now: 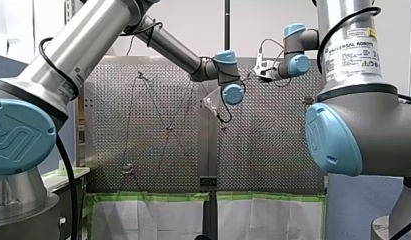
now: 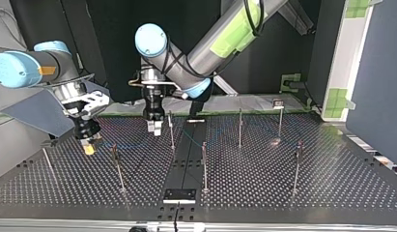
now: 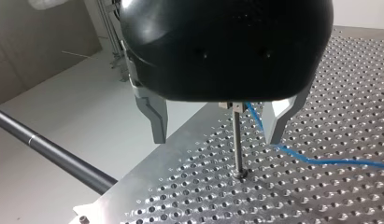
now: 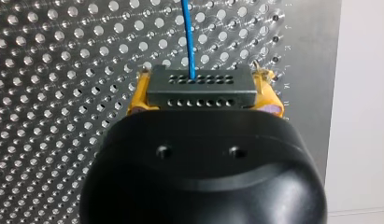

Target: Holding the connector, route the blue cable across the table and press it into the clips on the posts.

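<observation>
Front view: both arms reach over the perforated counter (image 1: 273, 150), my left arm as far as its middle.

Top view: my right gripper (image 2: 89, 149), with yellow pads (image 2: 90, 150), hangs low over the counter at the view's left. My left gripper (image 2: 155, 128) is nearer the middle, among thin upright posts (image 2: 204, 166).

Left wrist view: the metal fingers (image 3: 157, 119) stand apart and hold nothing. A post (image 3: 237, 140) with a clip (image 3: 232, 106) on top rises between them. The blue cable (image 3: 320, 161) comes down just beside the clip, past one finger, and lies on the counter.

Right wrist view: the pads are closed on the dark connector (image 4: 199, 86) — the cable leaves it and runs ahead over the counter.
</observation>
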